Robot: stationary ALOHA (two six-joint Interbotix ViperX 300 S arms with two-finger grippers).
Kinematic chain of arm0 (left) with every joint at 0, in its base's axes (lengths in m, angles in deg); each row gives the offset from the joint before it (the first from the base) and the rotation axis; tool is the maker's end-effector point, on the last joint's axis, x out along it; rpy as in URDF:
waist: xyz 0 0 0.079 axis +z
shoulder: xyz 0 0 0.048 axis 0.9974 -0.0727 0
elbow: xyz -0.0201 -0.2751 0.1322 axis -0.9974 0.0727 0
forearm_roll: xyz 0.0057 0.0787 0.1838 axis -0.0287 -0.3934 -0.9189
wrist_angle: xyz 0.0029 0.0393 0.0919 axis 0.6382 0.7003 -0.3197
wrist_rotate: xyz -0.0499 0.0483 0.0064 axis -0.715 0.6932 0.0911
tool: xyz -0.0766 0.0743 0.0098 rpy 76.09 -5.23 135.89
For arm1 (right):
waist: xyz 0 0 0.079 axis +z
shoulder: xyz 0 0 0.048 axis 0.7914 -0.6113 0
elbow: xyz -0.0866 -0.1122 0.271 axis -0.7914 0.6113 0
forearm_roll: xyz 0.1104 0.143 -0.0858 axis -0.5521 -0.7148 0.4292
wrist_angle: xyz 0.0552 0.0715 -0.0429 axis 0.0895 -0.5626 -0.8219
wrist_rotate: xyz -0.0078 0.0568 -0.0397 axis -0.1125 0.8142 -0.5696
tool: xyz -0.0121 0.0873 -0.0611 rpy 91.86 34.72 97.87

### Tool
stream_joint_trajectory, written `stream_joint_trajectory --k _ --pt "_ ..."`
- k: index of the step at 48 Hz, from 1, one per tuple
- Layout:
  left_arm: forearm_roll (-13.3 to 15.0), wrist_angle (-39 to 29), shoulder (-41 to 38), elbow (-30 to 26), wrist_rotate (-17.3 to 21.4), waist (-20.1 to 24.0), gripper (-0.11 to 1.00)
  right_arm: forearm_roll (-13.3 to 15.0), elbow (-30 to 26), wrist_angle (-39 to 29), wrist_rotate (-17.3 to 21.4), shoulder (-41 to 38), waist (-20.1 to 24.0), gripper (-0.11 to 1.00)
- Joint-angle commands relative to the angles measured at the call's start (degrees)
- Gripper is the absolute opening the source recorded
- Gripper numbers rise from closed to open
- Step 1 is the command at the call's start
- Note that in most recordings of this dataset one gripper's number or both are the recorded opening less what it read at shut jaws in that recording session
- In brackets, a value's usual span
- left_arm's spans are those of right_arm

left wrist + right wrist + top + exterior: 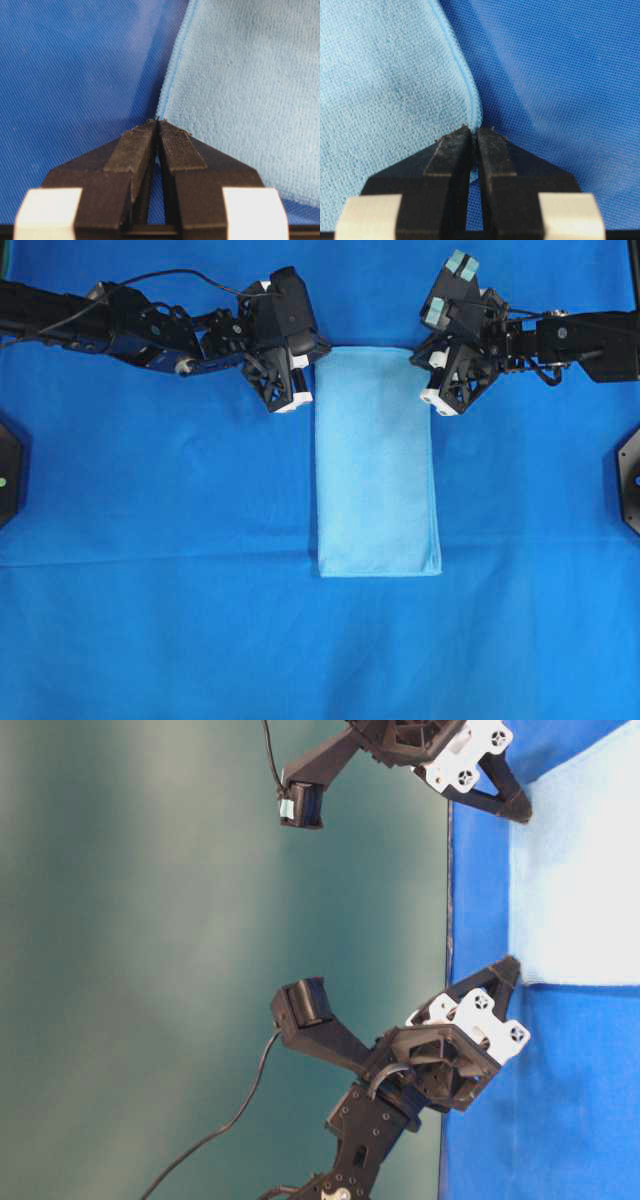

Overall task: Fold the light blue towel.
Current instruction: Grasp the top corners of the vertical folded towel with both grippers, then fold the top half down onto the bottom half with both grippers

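Pale, unfolded light blue towel (377, 462) on royal-blue cloth (160, 540); both fingers pairs pinching its hemmed top corners

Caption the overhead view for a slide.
Both end effectors, left and right, pinch the far corners of the unfolded pale sky-blue microfibre towel.

Lab bench: blue-draped table (150, 640), robot arms (120, 325)

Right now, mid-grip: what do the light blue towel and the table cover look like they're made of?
The light blue towel looks like thin microfibre: matte, finely napped, with a stitched hem. The table cover looks like a smooth synthetic woven or knit cloth, deep blue with a fine grid texture and slight sheen; the exact fibre can't be told.
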Motion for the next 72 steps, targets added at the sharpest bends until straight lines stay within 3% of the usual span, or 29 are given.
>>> stream_joint_trajectory --k 1,12,36,42,56,72 --pt "0.0 -0.18 1.67 -1.58 0.97 0.26 0.01 -0.09 -0.35 -0.97 0.0 1.32 -0.18 0.04" --pt "0.0 -4.04 4.75 -3.96 3.25 0.44 0.01 -0.09 -0.35 -4.57 0.0 6.59 -0.18 0.04" --pt "0.0 -9.58 6.94 -3.16 2.9 -1.23 0.01 -0.09 0.18 -5.01 0.18 9.58 1.93 0.04" --pt "0.0 -12.92 8.53 -2.9 2.9 -2.9 0.01 -0.53 0.7 -5.89 0.35 11.34 4.75 0.04" --pt "0.0 -19.07 12.83 -0.35 0.97 -9.58 0.01 -4.66 0.97 -13.71 0.88 16.26 14.77 0.04" --pt "0.0 -22.68 13.1 0.7 -3.08 -20.04 0.01 -11.78 1.23 -15.82 3.69 16.26 26.98 0.04"
